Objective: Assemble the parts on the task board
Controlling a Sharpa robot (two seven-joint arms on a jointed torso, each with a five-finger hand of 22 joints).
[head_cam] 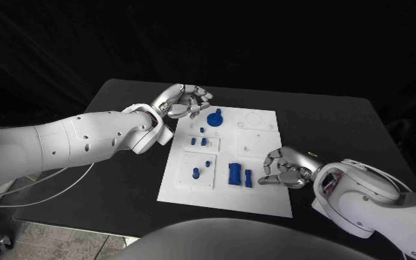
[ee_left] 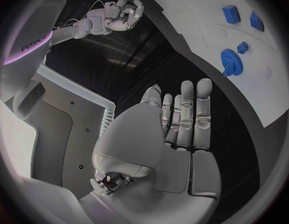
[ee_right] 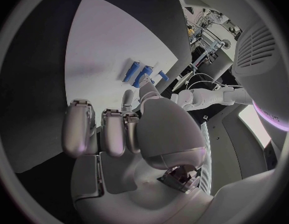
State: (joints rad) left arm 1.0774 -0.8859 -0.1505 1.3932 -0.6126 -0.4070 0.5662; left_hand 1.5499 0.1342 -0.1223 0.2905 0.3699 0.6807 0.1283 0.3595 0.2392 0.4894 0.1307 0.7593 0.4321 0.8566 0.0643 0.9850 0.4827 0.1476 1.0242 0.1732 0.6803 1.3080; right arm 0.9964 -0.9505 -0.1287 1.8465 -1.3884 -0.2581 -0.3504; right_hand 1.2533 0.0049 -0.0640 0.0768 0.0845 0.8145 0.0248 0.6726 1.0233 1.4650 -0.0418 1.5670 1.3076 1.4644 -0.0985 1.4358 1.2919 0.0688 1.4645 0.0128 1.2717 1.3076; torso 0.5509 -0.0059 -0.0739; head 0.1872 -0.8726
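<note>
Black tabletop (head_cam: 121,170) carries the white task board (head_cam: 260,194) at its middle. The left robot hand (head_cam: 184,102) hovers off the board's far left corner, fingers loosely apart, holding nothing; the blue gear part (head_cam: 215,118) lies just beside it, toward the board's centre. Further right, two blue blocks (head_cam: 238,174) stand with their long axes running near to far, just left of the right robot hand (head_cam: 286,168), whose fingers curl apart and empty over the board's right edge. That hand is nearer the blocks. Open tabletop flanks both long edges.
</note>
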